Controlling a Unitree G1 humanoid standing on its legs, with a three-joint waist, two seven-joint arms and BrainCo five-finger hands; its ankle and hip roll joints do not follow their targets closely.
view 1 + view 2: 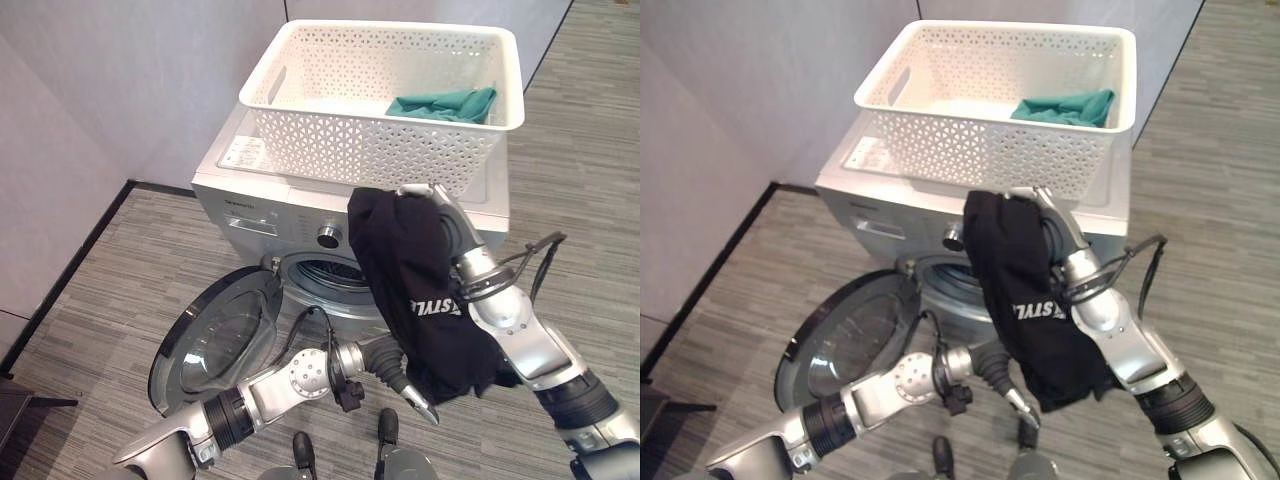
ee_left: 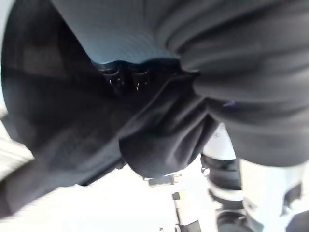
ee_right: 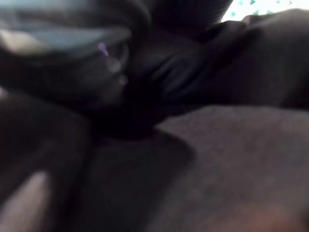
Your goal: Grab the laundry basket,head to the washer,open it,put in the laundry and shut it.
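A white laundry basket (image 1: pixel 385 35) stands on top of the silver washer (image 1: pixel 250 205); a teal cloth (image 1: pixel 445 103) lies in its far right corner. The washer's round door (image 1: pixel 215 335) hangs open to the left, and the drum opening (image 1: pixel 325 275) shows behind it. My right hand (image 1: pixel 445 225) is shut on a black garment (image 1: pixel 410 280), which hangs down in front of the opening's right side. My left hand (image 1: pixel 400 378) reaches in low under the garment's bottom end, with a straight finger showing beside the cloth. Dark cloth (image 2: pixel 159 145) lies close in front of the left wrist view.
A pale wall runs along the left and behind the washer, with a dark skirting strip (image 1: pixel 70 275) at the floor. Grey striped carpet (image 1: pixel 560 170) stretches to the right of the washer. The open door takes up the floor space at front left.
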